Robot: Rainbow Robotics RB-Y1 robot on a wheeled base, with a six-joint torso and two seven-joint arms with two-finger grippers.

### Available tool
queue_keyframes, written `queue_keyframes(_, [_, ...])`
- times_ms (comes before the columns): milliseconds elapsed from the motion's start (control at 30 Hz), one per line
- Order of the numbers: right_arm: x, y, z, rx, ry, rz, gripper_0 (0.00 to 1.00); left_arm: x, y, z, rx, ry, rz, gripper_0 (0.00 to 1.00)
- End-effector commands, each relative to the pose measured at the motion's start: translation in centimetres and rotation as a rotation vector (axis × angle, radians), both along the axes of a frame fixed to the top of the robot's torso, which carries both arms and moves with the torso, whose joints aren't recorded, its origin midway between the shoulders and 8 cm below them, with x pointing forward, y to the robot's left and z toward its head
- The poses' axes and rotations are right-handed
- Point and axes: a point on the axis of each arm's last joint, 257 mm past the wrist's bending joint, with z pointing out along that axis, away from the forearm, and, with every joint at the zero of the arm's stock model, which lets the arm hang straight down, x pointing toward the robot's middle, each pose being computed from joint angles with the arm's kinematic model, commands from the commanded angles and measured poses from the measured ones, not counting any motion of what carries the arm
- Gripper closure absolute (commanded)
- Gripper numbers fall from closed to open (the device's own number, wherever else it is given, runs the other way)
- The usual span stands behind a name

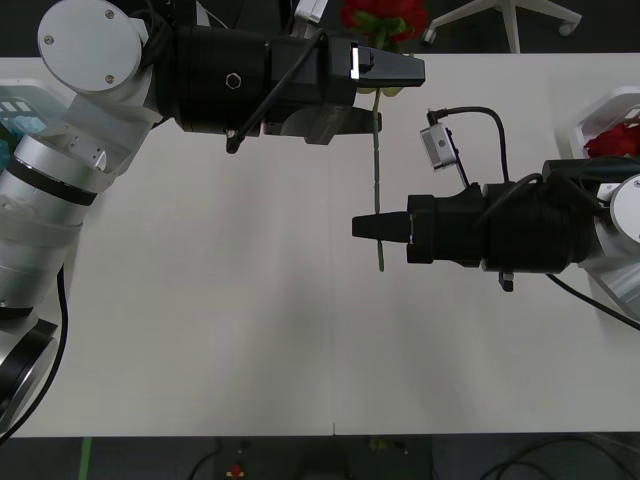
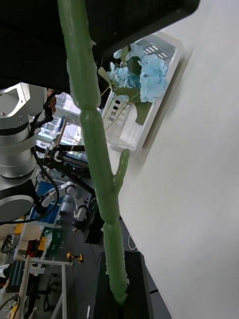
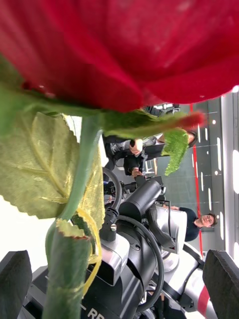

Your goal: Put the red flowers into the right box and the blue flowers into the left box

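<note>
A red rose with its bloom [image 1: 385, 18] past the table's far edge hangs by a long green stem [image 1: 377, 160] between both arms. My left gripper [image 1: 405, 70] sits just under the bloom [image 3: 119, 45], open, its fingers [image 3: 15, 279] wide on either side of the stem [image 3: 69, 269]. My right gripper [image 1: 362, 227] is shut on the stem's lower end [image 2: 112, 239]. The right box [image 1: 590, 110] at the right edge holds red flowers [image 1: 612, 140]. The left box [image 2: 149, 124] holds blue flowers [image 2: 144, 75]; its corner [image 1: 15, 110] shows at the table's left edge.
The white table [image 1: 200, 300] is bare across its middle and front. An office chair base [image 1: 510, 15] stands beyond the far edge at the right. A cable and small module [image 1: 440, 145] ride on the right arm.
</note>
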Motion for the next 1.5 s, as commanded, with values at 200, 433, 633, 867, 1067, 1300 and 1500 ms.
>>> queue_keyframes(200, [2.9, -3.6, -0.6, -0.166, 0.066, -0.123, 1.0, 0.7, 1.5, 3.6, -0.086, -0.064, 0.053, 0.0])
queue_keyframes(433, [6.8, -12.1, -2.5, -0.375, 0.176, -0.299, 1.0, 3.2, 7.8, 2.8, -0.013, -0.152, 0.151, 0.0])
queue_keyframes(633, [10.2, -24.0, -2.9, -0.624, 0.219, -0.521, 1.0, 3.3, 16.0, -1.1, 0.186, -0.264, 0.156, 0.0])
queue_keyframes(867, [11.3, -38.3, 0.2, -0.868, 0.254, -0.783, 1.0, 2.4, 26.1, -4.1, 0.475, -0.417, 0.073, 0.0])
queue_keyframes(1067, [8.6, -47.3, 1.3, -1.118, 0.295, -0.916, 1.0, 3.1, 31.2, -6.1, 0.69, -0.639, -0.025, 0.0])
queue_keyframes(1300, [6.4, -57.8, 2.4, -1.463, 0.265, -1.034, 1.0, 2.9, 33.0, -7.9, 0.779, -0.795, -0.168, 0.0])
queue_keyframes(1500, [7.7, -61.6, 0.2, -1.58, 0.199, -1.048, 1.0, 2.5, 32.7, -9.3, 0.793, -0.898, -0.254, 0.0])
